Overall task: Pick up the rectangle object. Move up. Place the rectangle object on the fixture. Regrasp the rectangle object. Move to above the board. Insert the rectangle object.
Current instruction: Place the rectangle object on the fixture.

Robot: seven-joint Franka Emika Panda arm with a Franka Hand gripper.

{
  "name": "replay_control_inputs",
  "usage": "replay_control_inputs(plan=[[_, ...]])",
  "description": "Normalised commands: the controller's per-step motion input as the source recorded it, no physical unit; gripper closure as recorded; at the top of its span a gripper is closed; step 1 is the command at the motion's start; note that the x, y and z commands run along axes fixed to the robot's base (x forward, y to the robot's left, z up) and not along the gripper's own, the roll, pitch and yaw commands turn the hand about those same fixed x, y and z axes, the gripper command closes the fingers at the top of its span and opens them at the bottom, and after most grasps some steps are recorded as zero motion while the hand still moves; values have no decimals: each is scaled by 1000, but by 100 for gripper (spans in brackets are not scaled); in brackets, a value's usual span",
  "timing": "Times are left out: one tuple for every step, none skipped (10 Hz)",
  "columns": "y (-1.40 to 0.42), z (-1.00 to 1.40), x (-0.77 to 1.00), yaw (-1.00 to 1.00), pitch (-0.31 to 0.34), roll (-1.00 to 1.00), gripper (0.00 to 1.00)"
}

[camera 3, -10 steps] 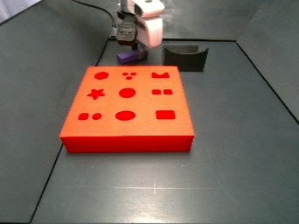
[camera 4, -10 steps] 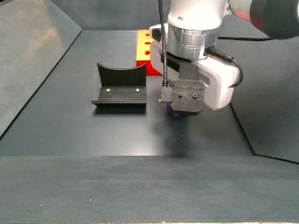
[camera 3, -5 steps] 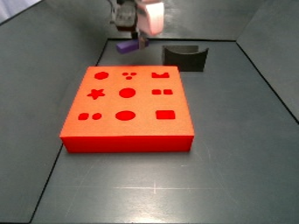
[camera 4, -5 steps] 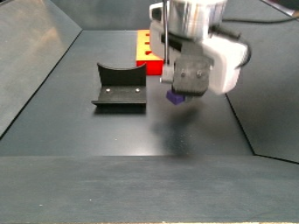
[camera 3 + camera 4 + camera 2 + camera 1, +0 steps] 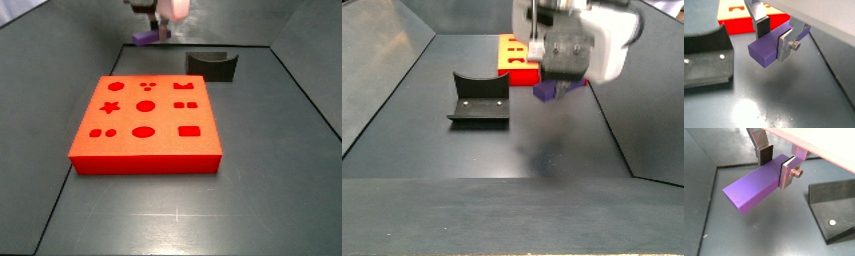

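Hanging above the floor, the gripper (image 5: 778, 164) clamps its jaws across the small purple rectangular block (image 5: 754, 188), while a side view adds the flat red-orange board (image 5: 147, 118).

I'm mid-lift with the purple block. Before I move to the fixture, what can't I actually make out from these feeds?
- Gripper: motion-blurred in both side views, so how the jaws stand shows only in the wrist views.
- Rectangle object: a small purple smear in the side view; its tilt is unreadable there.
- Fixture: cut off by the frame edge in both wrist views.
- Board: only one corner shows in a wrist view; cutouts mostly out of frame.
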Motion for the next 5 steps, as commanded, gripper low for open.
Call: replay_control_inputs(plan=[[3,1000,-23,-8,23,21,100],[6,1000,-30,-11,29,30,100],[9,1000,-33,-11,33,36,100],[9,826,-29,-11,41,43,100],[9,711,-25,-9,47,45,100]])
